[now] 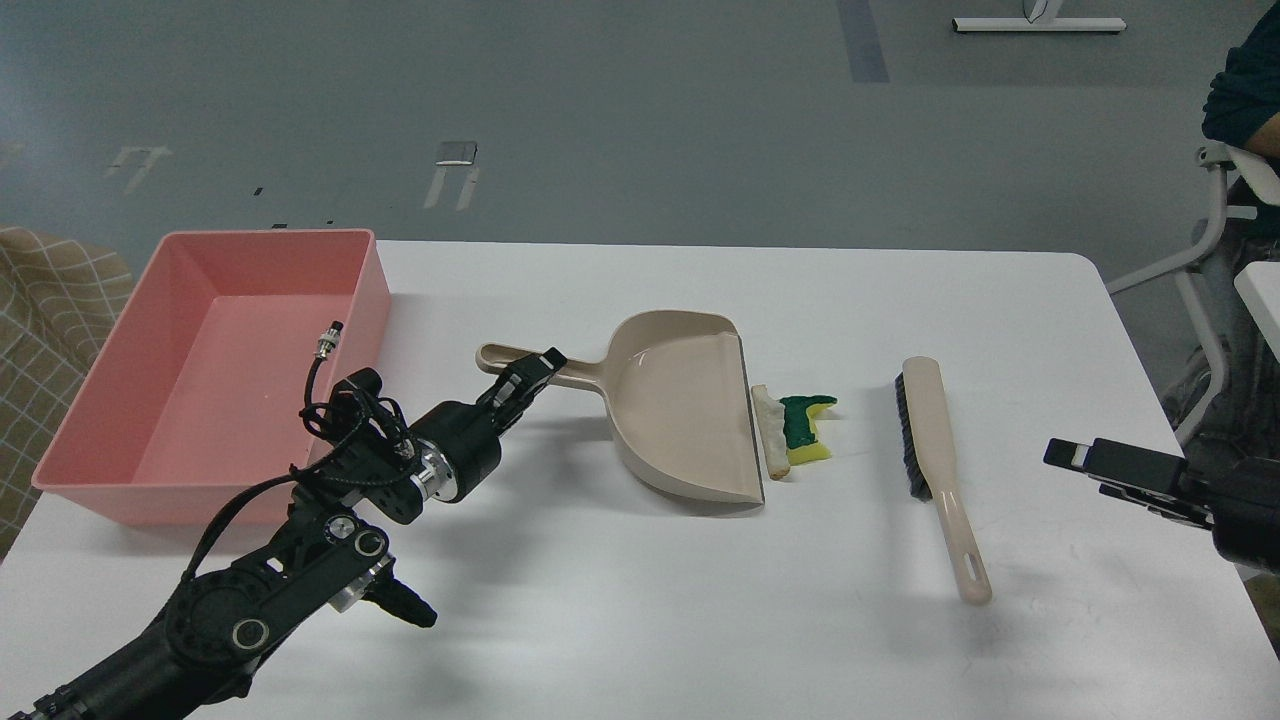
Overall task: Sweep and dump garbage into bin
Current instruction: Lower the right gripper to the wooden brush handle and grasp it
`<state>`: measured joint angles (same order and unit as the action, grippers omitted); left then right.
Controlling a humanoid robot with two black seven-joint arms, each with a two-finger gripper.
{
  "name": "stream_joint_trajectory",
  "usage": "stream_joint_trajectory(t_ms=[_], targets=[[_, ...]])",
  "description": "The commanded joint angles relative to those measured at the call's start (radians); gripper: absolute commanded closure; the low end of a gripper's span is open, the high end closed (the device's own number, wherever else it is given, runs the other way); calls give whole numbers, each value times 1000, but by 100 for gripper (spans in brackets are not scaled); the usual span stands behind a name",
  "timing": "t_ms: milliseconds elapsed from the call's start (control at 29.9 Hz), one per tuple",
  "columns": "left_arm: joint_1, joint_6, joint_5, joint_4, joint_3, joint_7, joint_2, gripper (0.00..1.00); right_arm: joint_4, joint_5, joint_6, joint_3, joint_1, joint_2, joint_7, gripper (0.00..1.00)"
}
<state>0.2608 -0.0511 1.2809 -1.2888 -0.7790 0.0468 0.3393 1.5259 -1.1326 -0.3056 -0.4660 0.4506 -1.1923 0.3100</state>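
Note:
The garbage (797, 428), a small clump of white, dark green and yellow sponge scraps, lies on the white table just right of the mouth of the beige dustpan (685, 405). The bin (372, 290), a pink tub, stands empty at the table's left. A beige hand brush (940, 470) with dark bristles lies right of the garbage. My left gripper (532, 375) is at the dustpan's long handle, with its fingers over it. I cannot tell whether it grips it. My right gripper (1085, 470) is open and empty, low at the right edge, apart from the brush.
The table (640, 620) ends at a rounded far right corner. A person in a chair (1240, 150) sits beyond the table's right side. A checked cloth (50, 300) lies left of the bin.

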Motion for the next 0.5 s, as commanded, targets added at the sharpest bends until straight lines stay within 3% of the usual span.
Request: stream_joint_trajectory(t_ms=[0, 234, 468], targets=[[0, -1, 0, -1, 1, 1, 0, 100, 17, -59, 2, 1, -16, 37, -8, 0], [0, 1, 2, -1, 1, 1, 0, 100, 8, -105, 6, 0, -18, 135, -71, 1], [2, 1, 2, 0, 1, 1, 0, 100, 13, -108, 9, -2, -18, 172, -114, 11]])
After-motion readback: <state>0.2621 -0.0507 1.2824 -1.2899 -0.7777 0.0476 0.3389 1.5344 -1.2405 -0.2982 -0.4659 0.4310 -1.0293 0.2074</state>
